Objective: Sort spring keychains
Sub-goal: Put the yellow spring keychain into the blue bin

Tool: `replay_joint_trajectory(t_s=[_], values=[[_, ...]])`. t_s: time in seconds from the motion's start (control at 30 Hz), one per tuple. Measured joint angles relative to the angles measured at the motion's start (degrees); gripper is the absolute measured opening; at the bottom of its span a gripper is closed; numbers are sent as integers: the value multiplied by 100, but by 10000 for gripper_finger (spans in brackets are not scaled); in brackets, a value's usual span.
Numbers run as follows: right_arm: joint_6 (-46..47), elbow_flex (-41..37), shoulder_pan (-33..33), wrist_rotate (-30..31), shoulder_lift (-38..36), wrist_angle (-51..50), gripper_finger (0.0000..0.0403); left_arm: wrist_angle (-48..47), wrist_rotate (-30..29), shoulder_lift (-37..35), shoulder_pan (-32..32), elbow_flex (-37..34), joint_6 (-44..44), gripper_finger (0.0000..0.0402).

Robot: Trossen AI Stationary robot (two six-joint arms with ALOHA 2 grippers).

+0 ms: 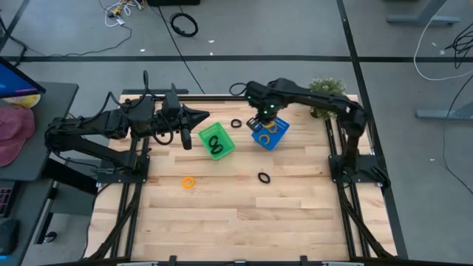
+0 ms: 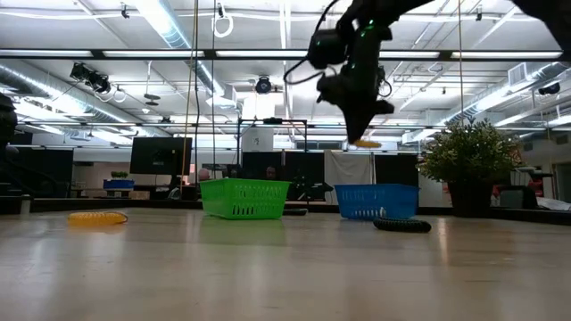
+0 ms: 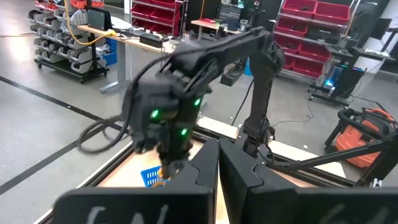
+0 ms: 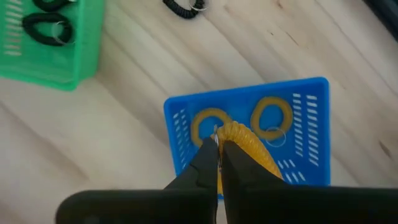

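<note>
The right gripper (image 4: 219,163) hangs in the air directly above the blue basket (image 4: 311,93), its two dark fingers pressed together on an orange spring keychain (image 4: 249,149), pinching it at its metal ring so the coil hangs off to one side of the fingertips. In the low view that same orange coil shows just under the gripper, well above the basket's rim. Below it, two more orange keychains (image 4: 272,116) lie flat on the blue basket's floor, side by side. The green basket (image 1: 225,148) sits just beside the blue one toward the left arm and holds black keychains (image 4: 45,28). On the bare wooden table (image 1: 244,214), one black keychain (image 1: 236,123) lies between the two baskets at the far side, another black one (image 1: 264,177) lies nearer the front, and one orange keychain (image 1: 189,182) lies in front of the green basket. The left gripper (image 1: 201,114) waits beside the green basket with its fingers together, holding nothing.
</note>
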Motion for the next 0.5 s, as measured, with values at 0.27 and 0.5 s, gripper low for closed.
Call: replay_joint_trajectory(t_s=[0.27,0.5], values=[[-358,0,-58,-44,472,64,0,-4,0,1,0,1,9,16],[-403,-439,-158,-64,437,208,0,-11,0,0,0,1,9,16]])
